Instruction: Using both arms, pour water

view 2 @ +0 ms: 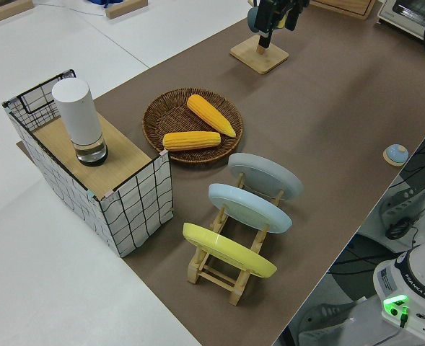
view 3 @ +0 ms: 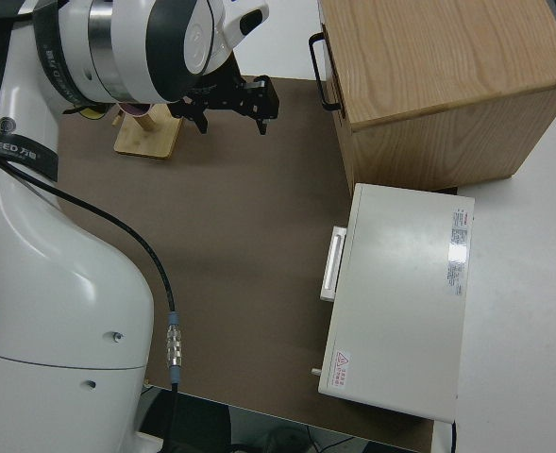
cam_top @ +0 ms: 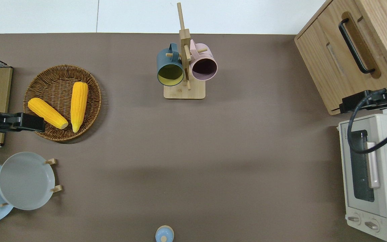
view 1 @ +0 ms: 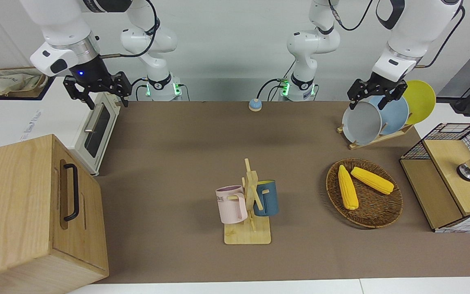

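A pink mug [view 1: 231,204] and a dark blue mug [view 1: 267,198] hang on a wooden mug rack [view 1: 248,236] at the middle of the table, far from the robots. A white cylinder with a clear base [view 2: 79,119] stands on the wire-sided shelf [view 2: 129,205] at the left arm's end. No water shows. My left gripper [view 1: 375,98] hangs open and empty over the rim of the wicker basket [cam_top: 94,101]. My right gripper [view 1: 98,94] hangs open and empty over the gap between the toaster oven [cam_top: 375,181] and the wooden cabinet [cam_top: 334,57].
Two corn cobs [view 1: 347,188] lie in the wicker basket. A plate rack [view 2: 219,270] holds grey, blue and yellow plates close to the left arm's base. A small blue knob [view 1: 255,105] sits on the table edge nearest the robots.
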Robot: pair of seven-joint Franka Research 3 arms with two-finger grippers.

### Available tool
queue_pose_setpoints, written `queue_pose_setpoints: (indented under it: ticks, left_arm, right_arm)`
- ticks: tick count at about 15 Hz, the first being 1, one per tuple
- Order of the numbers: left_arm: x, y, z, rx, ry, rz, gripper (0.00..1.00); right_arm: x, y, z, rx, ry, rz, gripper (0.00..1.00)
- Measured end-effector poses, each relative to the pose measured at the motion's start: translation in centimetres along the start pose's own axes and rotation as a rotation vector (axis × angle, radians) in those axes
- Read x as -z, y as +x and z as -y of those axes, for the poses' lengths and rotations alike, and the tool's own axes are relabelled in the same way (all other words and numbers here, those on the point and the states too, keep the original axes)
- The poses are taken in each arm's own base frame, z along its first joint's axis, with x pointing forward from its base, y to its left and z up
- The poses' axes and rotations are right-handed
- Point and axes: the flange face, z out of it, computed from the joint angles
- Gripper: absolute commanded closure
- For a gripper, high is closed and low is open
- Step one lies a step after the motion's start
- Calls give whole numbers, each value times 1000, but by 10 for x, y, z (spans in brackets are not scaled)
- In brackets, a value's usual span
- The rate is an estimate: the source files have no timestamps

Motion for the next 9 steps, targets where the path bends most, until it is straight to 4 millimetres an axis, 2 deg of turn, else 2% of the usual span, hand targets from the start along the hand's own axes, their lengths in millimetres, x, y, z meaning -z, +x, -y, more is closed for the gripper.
queue_pose_setpoints:
  ticks: [9]
  left_arm:
    - [0,0,-2,-3,0,0,7]
  right_arm:
    - [-1,1,-4,-10,0,-7,17]
